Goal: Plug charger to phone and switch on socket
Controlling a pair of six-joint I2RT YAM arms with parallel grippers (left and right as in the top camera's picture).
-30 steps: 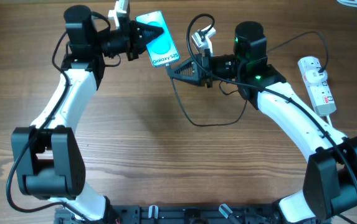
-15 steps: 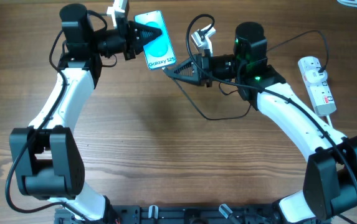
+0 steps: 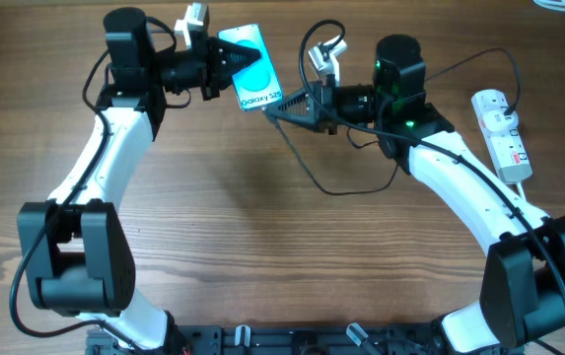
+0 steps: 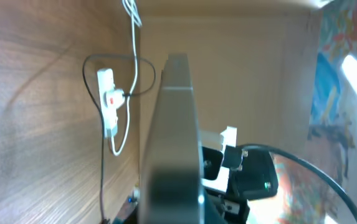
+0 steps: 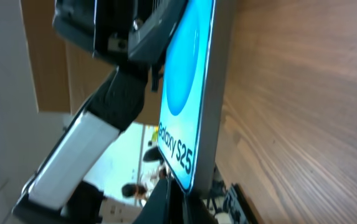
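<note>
One phone end hidden, charger tip — unseen

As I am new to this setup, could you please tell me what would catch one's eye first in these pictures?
The blue-screened phone is held up over the far middle of the table by the left hand. The right hand points at the phone's lower end, the black charger trailing from it in a loop. The white socket lies apart at the right edge.
</note>
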